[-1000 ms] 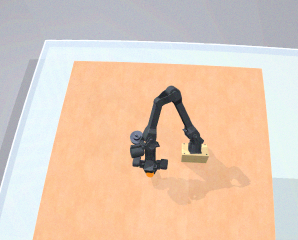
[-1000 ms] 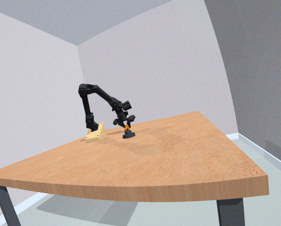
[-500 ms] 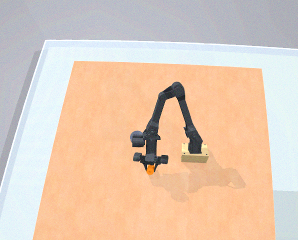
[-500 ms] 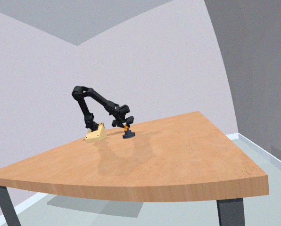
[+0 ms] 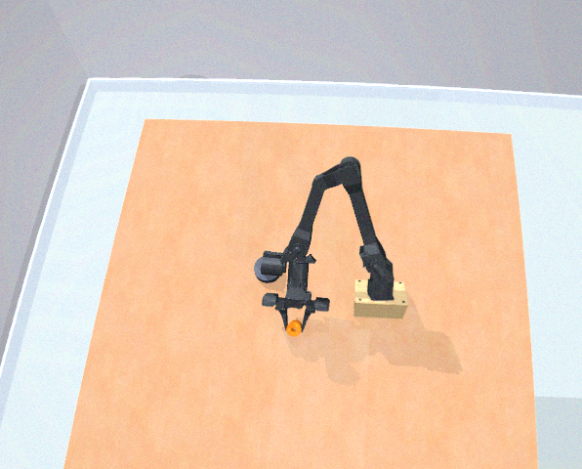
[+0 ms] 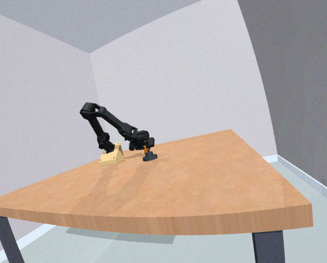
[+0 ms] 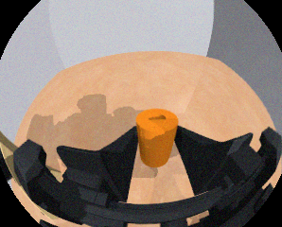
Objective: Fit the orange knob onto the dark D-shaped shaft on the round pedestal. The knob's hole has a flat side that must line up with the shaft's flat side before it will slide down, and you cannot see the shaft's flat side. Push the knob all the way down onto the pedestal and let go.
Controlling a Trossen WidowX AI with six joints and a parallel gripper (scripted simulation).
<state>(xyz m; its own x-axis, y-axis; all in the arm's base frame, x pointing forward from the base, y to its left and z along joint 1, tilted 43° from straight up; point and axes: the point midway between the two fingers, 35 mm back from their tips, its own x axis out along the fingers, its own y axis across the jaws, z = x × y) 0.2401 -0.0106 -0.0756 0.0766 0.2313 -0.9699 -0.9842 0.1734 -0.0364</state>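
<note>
My gripper is shut on the orange knob, with one finger on each side of it. The hand is tilted well over, and the knob is held above the table. The knob's upper end faces towards the wrist camera and shows a dark hole with a straight edge in the wrist view. The round dark pedestal stands apart from the knob, partly behind the wrist in the top view. Its shaft is hidden there and cannot be told from the dark arm in the exterior view. The wrist view does not show the pedestal.
The arm's tan base block stands right of the hand in the top view. The wooden table carries the arm and pedestal. Shadows of the arm fall across its top.
</note>
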